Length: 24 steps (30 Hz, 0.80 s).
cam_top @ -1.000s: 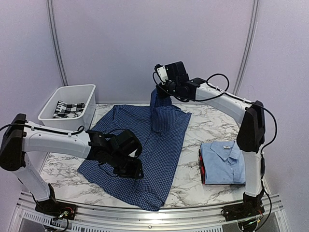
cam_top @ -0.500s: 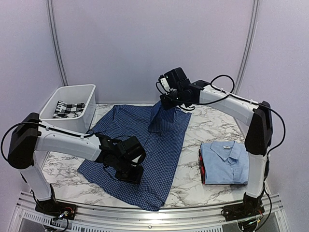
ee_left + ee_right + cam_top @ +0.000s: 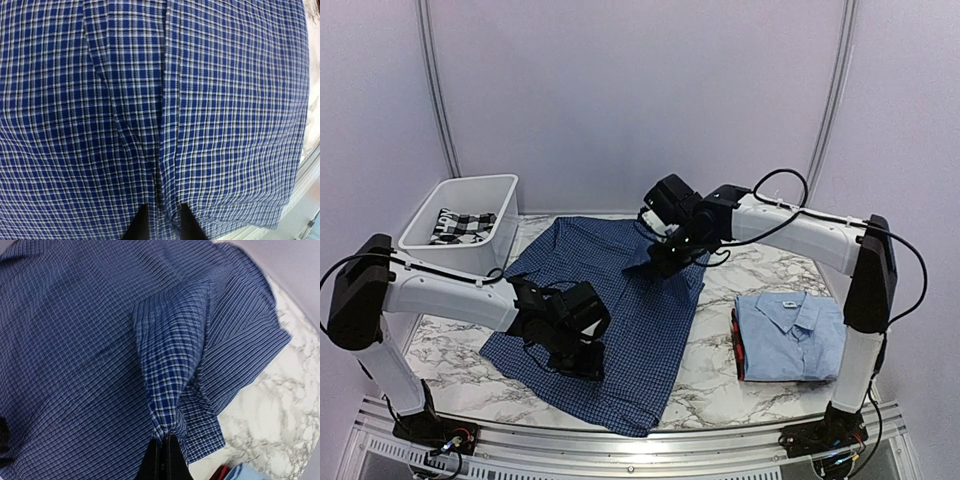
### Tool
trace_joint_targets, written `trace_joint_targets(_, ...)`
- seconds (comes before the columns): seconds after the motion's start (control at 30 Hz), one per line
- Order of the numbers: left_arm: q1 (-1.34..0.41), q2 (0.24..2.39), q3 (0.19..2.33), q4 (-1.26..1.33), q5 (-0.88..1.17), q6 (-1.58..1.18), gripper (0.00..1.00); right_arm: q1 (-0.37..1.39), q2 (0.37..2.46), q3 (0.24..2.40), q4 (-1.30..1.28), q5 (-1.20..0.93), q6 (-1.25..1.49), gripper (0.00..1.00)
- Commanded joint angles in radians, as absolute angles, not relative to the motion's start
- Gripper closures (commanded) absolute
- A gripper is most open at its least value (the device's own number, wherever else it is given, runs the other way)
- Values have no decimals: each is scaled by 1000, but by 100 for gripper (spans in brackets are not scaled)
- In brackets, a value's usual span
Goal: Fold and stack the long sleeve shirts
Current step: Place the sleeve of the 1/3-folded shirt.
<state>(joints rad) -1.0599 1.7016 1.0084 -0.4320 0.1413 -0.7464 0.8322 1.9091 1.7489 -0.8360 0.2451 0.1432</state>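
The dark blue checked long sleeve shirt [image 3: 640, 310] lies spread across the middle of the table. My right gripper [image 3: 658, 262] is shut on a bunched bit of its sleeve [image 3: 172, 385] and holds it low over the shirt's upper right part; in the right wrist view that gripper [image 3: 164, 440] has its jaws closed tight on the cloth. My left gripper [image 3: 582, 360] presses down on the shirt's lower front. In the left wrist view the left gripper [image 3: 163, 222] stands narrow, with a ridge of checked cloth [image 3: 165, 150] between its tips. The light blue long sleeve shirt [image 3: 785, 335] lies folded at the right.
A white bin [image 3: 430, 205] at the back left holds a black-and-white checked cloth [image 3: 460, 225]. Something red [image 3: 736, 345] shows under the folded light blue shirt. Bare marble [image 3: 760, 260] lies between the two shirts. The table's front rail [image 3: 620, 445] runs below the shirt's hem.
My right gripper has come down and toward the front with the sleeve, from high above the table to just over the shirt. The left gripper's jaws have narrowed over the cloth.
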Motion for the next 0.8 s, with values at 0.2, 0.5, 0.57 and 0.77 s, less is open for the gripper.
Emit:
trace_joint_targets(0.2,-1021,1599,1002,-455,131,-723,55,900,1850,1619,-852,12,201,57)
trace_joint_targets(0.5,-982,1633,1121,-445,131,-676,53,751,1730,1418,-669,-35,235,57)
trace_joint_targets(0.57,-975,1671,1162,-436,144,-664,53,722,1714,1355,-630,-29,228,57)
trace_joint_targets(0.77,-956,1819,1295,-399,192,-652,50,698,1680,1194,-483,-55,215,55)
